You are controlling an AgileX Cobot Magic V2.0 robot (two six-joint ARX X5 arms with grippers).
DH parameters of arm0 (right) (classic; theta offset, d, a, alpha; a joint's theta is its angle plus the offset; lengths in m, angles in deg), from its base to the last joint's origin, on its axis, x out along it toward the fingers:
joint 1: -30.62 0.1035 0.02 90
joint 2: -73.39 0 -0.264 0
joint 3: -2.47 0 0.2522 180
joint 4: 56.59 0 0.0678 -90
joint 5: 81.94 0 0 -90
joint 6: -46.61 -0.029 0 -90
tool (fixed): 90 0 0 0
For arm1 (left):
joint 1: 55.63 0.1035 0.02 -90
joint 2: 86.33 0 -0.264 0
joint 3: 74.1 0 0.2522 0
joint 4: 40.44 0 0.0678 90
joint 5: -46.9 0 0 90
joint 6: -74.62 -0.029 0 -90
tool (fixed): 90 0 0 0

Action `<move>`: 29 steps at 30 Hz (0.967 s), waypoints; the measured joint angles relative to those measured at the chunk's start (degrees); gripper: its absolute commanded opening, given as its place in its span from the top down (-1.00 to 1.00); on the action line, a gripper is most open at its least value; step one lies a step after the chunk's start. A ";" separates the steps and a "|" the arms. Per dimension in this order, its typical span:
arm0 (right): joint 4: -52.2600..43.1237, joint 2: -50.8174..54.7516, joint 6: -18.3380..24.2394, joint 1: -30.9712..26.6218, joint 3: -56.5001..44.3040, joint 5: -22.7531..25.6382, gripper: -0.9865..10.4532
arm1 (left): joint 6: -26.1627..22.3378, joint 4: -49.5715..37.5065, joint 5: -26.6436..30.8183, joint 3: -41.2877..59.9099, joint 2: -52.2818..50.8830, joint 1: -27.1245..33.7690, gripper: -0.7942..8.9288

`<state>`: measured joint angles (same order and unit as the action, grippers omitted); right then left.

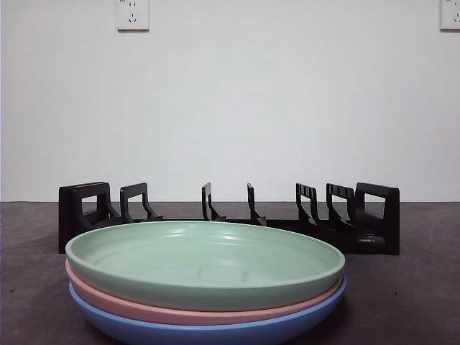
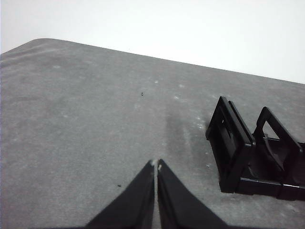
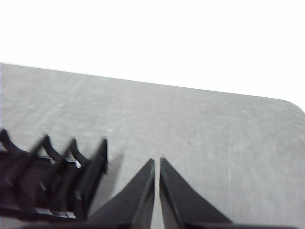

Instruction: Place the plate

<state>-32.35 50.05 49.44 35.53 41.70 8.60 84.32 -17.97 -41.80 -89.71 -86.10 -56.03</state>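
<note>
Three shallow round plastic plates sit stacked on the dark grey surface (image 1: 402, 302), just in front of the black plastic slotted dish rack (image 1: 230, 215): a pale green plate (image 1: 205, 262) on top, a pink plate (image 1: 180, 310) beneath it, and a blue plate (image 1: 208, 332) at the bottom. The rack's slots stand bare. The left gripper (image 2: 156, 164) hangs above bare surface near one end of the rack, its fingers pressed together and holding nothing. The right gripper (image 3: 157, 162) hangs near the rack's other end, fingers likewise pressed nearly together, a thin slit between the tips, holding nothing.
</note>
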 measured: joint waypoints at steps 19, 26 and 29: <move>-1.33 23.04 -2.54 -4.22 -24.55 -0.52 0.80 | 0.04 -0.26 0.00 0.00 0.04 0.00 0.82; -1.33 23.04 -2.67 -4.22 -24.55 -0.55 0.80 | 0.04 -0.31 0.00 0.00 0.04 0.00 0.82; -1.33 23.04 -2.67 -4.22 -24.55 -0.52 0.80 | 0.04 -0.31 0.00 0.00 0.04 0.00 0.82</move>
<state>-33.69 73.09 46.77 31.31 17.16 8.07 84.36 -18.28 -41.80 -89.71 -86.06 -56.03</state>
